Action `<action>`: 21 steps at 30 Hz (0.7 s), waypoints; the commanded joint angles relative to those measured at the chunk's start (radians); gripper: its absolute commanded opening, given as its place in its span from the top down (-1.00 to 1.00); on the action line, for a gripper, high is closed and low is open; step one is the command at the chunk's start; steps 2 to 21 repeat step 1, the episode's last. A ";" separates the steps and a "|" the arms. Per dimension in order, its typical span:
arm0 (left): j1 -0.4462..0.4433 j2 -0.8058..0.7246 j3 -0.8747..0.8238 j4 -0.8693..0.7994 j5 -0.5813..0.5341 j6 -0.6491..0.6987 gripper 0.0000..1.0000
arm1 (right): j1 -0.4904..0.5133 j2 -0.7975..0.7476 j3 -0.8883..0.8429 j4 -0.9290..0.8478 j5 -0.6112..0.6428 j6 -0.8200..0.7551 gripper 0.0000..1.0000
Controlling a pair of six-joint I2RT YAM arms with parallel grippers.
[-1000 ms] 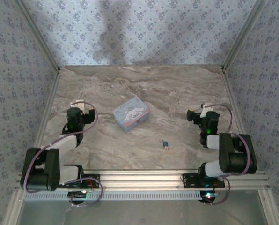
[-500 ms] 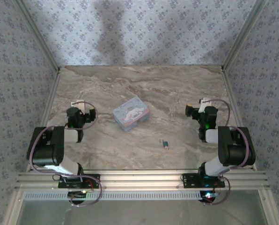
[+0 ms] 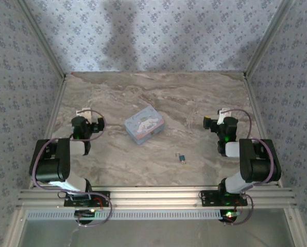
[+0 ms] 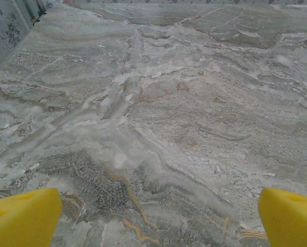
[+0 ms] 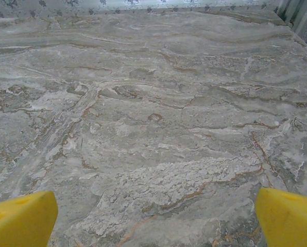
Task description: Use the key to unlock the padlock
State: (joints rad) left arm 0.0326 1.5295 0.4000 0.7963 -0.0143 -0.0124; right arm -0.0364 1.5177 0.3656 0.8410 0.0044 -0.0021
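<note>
A pale blue tin [image 3: 145, 124] with a cartoon print lies near the middle of the marble-patterned bench [image 3: 158, 90], turned a little askew. The padlock [image 3: 181, 156], a tiny dark thing with a teal tint, lies on the bench to the right of the tin and nearer the arms' bases, well apart from it. A dark speck touching the padlock's near side may be the key [image 3: 184, 161], though the top view is too coarse to tell the two apart with any certainty.

The left pincer [image 3: 87, 117] hangs to the left of the tin, about level with it, well apart from both the tin and the padlock. Its yellow pads [image 4: 22, 216] sit at the two lower corners of the left wrist view, so the jaws stand wide, with bare veined marble between them.

The right pincer [image 3: 219, 118] hangs to the right of the tin, also about level with it, and it too is well apart from the padlock. Its yellow fingertips [image 5: 287, 216] likewise sit at the two lower corners of the right wrist view, spread wide over plain bench surface and gripping nothing.

Both arms are folded back, their elbows nearer the bases than the tin is.
</note>
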 commanded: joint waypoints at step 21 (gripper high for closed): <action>0.004 0.003 0.016 0.009 0.018 -0.013 -0.96 | 0.003 0.008 0.019 -0.012 0.015 -0.021 -1.00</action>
